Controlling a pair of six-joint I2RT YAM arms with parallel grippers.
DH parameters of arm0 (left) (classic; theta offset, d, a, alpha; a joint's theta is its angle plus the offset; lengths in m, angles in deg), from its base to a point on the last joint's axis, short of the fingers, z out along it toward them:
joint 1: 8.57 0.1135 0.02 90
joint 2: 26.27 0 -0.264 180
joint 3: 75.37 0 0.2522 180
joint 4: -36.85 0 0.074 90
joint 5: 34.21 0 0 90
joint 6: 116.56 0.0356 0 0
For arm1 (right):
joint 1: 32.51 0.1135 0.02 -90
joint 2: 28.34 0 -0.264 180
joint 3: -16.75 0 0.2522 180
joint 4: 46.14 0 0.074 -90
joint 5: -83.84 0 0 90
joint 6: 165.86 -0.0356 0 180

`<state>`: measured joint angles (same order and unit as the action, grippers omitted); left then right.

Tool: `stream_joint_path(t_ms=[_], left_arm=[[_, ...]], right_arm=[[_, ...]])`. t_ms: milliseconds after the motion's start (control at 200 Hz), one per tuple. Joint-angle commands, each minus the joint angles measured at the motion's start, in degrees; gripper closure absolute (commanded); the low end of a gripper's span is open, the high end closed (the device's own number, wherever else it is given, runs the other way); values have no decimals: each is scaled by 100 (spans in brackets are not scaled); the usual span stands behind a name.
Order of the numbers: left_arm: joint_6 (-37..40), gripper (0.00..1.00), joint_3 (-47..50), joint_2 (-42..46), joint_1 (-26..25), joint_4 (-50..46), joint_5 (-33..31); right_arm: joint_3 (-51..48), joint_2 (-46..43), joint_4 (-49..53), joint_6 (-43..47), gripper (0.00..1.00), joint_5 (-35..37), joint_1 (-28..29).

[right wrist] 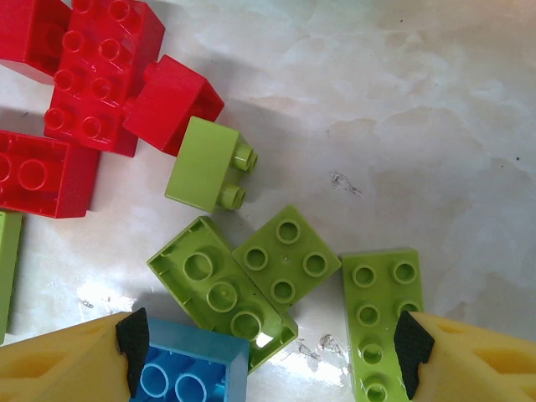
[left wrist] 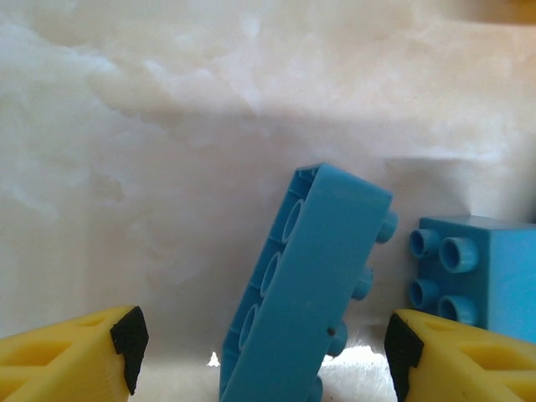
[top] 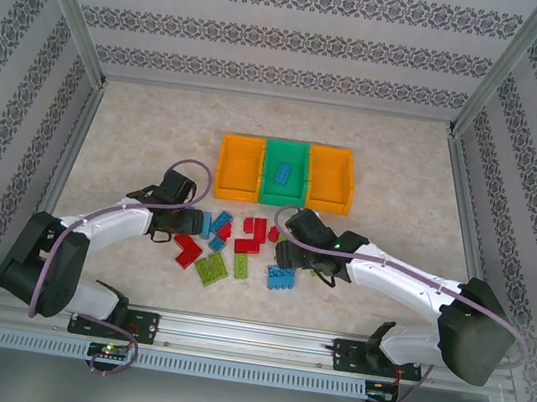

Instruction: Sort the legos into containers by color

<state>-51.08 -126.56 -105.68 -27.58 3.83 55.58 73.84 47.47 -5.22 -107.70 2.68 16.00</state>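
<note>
The marble bench (top: 136, 141) is carrying three bins in a far row: a left orange bin (top: 221, 166), a green bin (top: 288, 147) holding a blue brick (top: 281, 172), and a right orange bin (top: 333, 154). The left arm (top: 108, 223) is holding its jaws open around a tilted blue lego (left wrist: 310, 285), touching neither side. The right arm (top: 398, 278) is hovering, jaws open, over lime green legos (right wrist: 222, 293) beside red legos (right wrist: 100, 75).

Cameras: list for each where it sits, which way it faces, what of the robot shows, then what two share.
Top external: above and behind the bases, facing down on the table; left arm, right arm show.
Left wrist: on the left arm, facing down at the table; left fingers flank a tilted blue brick.
Right wrist: on the right arm, facing down; right fingers frame green bricks.
Shared: red bricks, top external and right wrist.
</note>
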Motion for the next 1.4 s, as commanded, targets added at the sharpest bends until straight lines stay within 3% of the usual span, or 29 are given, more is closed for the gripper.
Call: stream_joint_path(t_ms=[0, 400, 689, 869, 989, 1139, 1399], left_arm=[[251, 23, -244, -180, 66, 17, -93], [250, 44, -502, -663, 67, -33, -52], [132, 75, -526, -377, 68, -140, -58], [54, 88, -669, -9, 61, -334, 131], [-46, 91, -979, 178, -19, -367, 405], [-89, 90, -1710, 124, -464, -187, 651], [42, 87, -3763, -1355, -1226, 32, 1263]], right_arm=[[29, -187, 49, -122, 20, 234, -43], [-184, -604, 113, -165, 20, 295, -149], [-314, -921, 219, -250, 19, 455, -267], [-555, -1240, 134, -452, 20, 246, -594], [-650, -1440, 139, -467, 21, 124, -657], [-694, -1502, 284, -606, 22, -58, -504], [-623, -1151, 694, -1430, 20, 185, 289]])
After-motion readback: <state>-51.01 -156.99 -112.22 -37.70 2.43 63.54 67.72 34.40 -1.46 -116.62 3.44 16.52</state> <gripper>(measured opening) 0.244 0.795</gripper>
